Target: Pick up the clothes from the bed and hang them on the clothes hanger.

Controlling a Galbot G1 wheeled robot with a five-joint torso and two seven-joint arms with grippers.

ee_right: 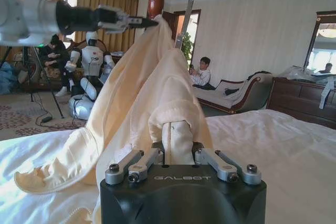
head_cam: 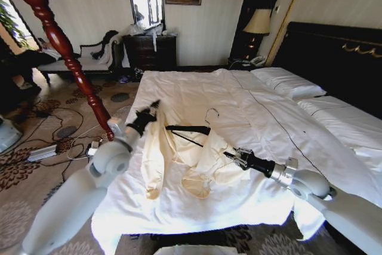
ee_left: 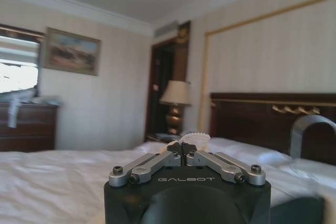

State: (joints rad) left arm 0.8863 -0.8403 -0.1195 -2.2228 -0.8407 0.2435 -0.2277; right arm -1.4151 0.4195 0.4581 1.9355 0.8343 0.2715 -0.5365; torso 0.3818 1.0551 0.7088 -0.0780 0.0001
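The pale cream clothes point(head_cam: 173, 159) are lifted partly off the white bed point(head_cam: 268, 117), draped between my two grippers. My left gripper point(head_cam: 156, 105) is shut on the garment's raised upper edge; the right wrist view shows it point(ee_right: 144, 23) pinching the peak of the fabric. My right gripper point(head_cam: 227, 154) is shut on a lower fold of the clothes point(ee_right: 157, 93), its fingers point(ee_right: 142, 160) closed around the cloth. The black clothes hanger point(head_cam: 188, 128) is held up off the bed between the arms, partly under the garment, with its silver hook point(head_cam: 212, 113) pointing up.
A red-brown wooden coat stand point(head_cam: 59, 40) rises off the bed's left side, over carpet with cables point(head_cam: 48, 150). A dark dresser point(head_cam: 149, 52), a sofa point(head_cam: 89, 58) and a bedside lamp point(head_cam: 258, 23) line the far wall. Another robot point(ee_right: 92, 77) stands beyond the bed.
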